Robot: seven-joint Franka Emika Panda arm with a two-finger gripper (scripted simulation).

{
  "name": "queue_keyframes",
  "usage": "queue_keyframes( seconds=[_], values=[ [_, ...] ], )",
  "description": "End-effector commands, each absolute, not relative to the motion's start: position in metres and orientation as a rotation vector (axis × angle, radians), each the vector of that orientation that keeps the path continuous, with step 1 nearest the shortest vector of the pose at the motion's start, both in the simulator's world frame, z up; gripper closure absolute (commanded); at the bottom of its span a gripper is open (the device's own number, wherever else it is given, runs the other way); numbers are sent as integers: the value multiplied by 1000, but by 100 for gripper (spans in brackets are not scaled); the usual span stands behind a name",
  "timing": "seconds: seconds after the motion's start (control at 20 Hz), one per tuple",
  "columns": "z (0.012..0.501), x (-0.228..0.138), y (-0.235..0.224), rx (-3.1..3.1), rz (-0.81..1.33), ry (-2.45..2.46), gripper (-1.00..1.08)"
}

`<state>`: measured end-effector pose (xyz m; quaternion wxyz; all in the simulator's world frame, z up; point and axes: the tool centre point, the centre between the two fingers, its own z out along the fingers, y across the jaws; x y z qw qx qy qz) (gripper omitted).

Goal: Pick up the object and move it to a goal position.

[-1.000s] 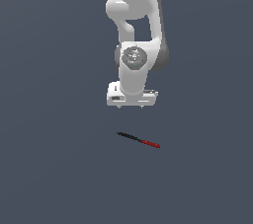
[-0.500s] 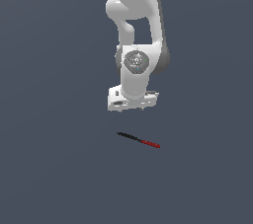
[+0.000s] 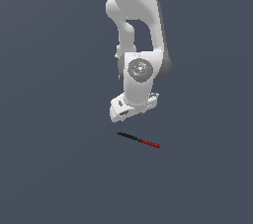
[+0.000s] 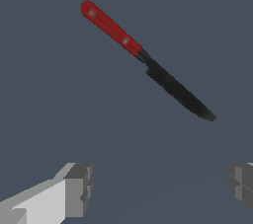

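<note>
You're looking at a bare simulated scene, not a real room: flat, featureless grey-blue ground [image 3: 49, 168] fills every frame edge to edge.

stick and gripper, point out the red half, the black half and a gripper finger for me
red half of the stick [image 4: 109, 26], wrist view, mid handle
black half of the stick [image 4: 177, 91], wrist view, mid blade
gripper finger [image 4: 78, 189], wrist view, its grey pad

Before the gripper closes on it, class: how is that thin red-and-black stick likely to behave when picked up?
The stick looks straight and rigid, so probably stiff. It lies flat and very thin, so the open gripper may struggle to get under it. Its tapering black half likely offers less grip.
</note>
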<state>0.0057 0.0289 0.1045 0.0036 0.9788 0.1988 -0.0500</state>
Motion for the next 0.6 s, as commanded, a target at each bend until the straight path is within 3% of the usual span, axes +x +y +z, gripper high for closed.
queue_keyframes(
  seconds=[0.0, 0.55],
  values=[
    [100, 13, 31, 3043, -146, 741, -92],
    [82, 42, 41, 2888, -92, 1231, -92]
  ],
)
